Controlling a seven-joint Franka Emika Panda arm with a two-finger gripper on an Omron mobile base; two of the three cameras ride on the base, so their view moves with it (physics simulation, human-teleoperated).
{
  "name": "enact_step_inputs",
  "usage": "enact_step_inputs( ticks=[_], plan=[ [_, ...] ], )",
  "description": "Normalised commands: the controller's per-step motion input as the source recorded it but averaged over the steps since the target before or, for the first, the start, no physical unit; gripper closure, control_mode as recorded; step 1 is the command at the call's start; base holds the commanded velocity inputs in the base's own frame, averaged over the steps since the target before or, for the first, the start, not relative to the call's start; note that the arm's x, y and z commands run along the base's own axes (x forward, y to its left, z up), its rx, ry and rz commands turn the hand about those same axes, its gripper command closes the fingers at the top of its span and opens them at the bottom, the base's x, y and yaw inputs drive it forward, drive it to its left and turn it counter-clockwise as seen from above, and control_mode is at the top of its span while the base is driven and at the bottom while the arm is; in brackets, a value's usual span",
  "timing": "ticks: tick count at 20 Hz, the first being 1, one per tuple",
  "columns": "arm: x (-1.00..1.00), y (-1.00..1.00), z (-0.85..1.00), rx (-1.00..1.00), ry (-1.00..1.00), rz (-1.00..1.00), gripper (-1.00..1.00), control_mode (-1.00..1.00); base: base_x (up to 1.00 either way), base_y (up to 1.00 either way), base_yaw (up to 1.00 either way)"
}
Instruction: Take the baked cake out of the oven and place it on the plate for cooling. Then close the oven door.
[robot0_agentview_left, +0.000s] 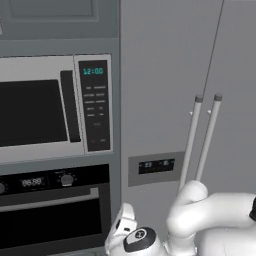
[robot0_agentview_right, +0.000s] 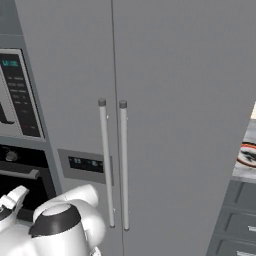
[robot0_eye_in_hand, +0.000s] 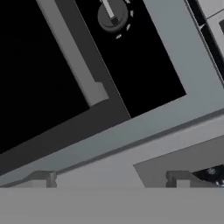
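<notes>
Black built-in wall oven (robot0_agentview_left: 50, 210) under silver-framed microwave (robot0_agentview_left: 55, 107); its black glass door (robot0_agentview_left: 50, 225) with long silver bar handle (robot0_agentview_left: 50, 201) sits shut. Jaw state: cannot tell.

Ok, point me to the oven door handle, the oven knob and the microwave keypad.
oven door handle (robot0_agentview_left: 50, 201): left base view, middle of the silver bar.
oven knob (robot0_agentview_left: 66, 179): left base view, face of the round knob right of the display.
microwave keypad (robot0_agentview_left: 96, 107): left base view, centre of the dark button panel.

Flat even rendered light, soft pixelation, no glare
</notes>
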Motion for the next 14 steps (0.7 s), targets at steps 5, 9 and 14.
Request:
enact_step_inputs(
  ticks=[5, 9, 14],
  plan=[
    [0.10, 0.28, 0.00, -0.05, 0.00, 0.03, -1.00, -1.00, 0.00, 0.00, 0.00],
    [0.23, 0.38, 0.00, -0.04, 0.00, 0.04, -1.00, -1.00, 0.00, 0.00, 0.00],
    [0.11, 0.35, -0.07, -0.05, 0.00, 0.03, -1.00, -1.00, 0.00, 0.00, 0.00]
  ],
)
